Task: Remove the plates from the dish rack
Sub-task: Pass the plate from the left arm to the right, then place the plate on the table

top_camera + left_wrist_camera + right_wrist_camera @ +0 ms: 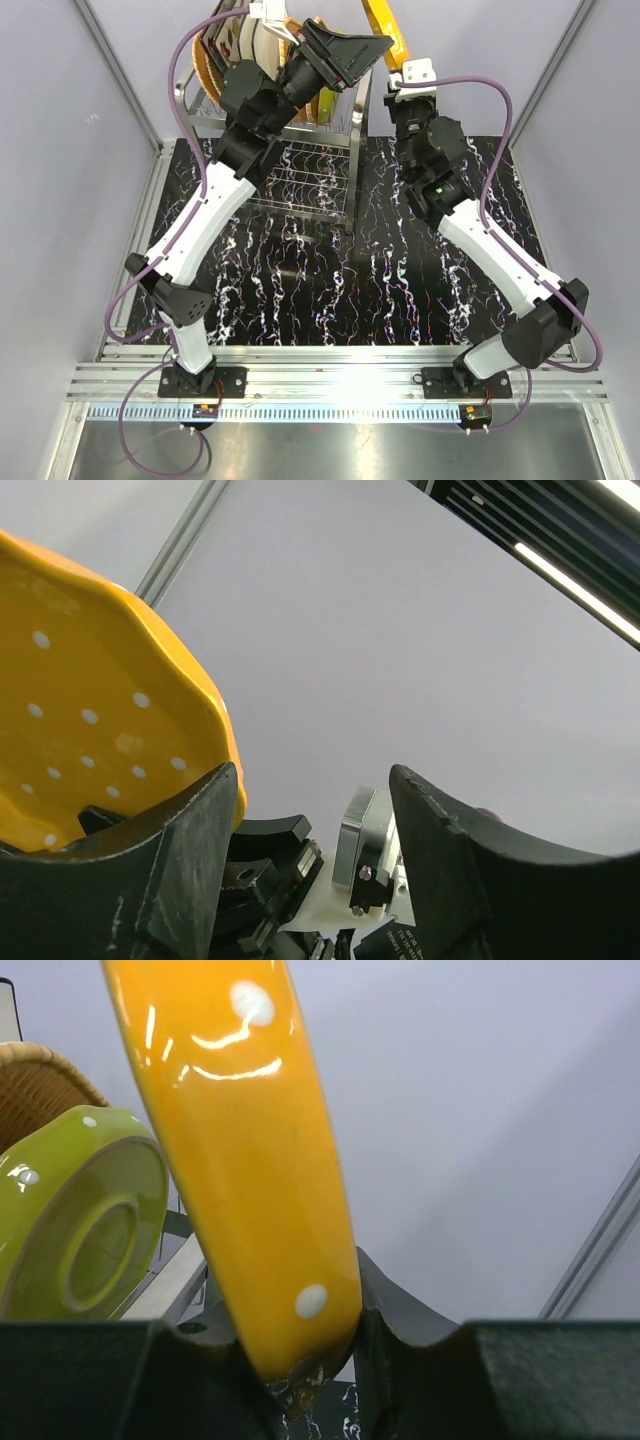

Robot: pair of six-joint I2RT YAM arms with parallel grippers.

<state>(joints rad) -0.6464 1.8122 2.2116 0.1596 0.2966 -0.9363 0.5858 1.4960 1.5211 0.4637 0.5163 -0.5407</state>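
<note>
Above the right end of the rack [300, 195], a yellow plate [250, 1160] with white dots is held on edge, nearly upright, by the right gripper [305, 1355], whose fingers are clamped on the plate's lower rim. Just left of that plate, over the top of the rack, the left gripper [312, 820] is seen with its jaws spread apart and nothing between them. In the left wrist view the yellow plate is seen beside and beyond one finger [170, 870], and whether it is touched there cannot be told. On the rack's top tier a green plate [85, 1225] with white dots is stood on edge, its underside turned toward the right wrist camera. A wicker plate [35, 1085] is seen behind it, farther toward the rack's left end. More plates are stood on edge at the left end of the top tier in the top view, partly hidden by the left arm. Beneath and in front of the rack, a dark marbled table [330, 290] is spread.
</note>
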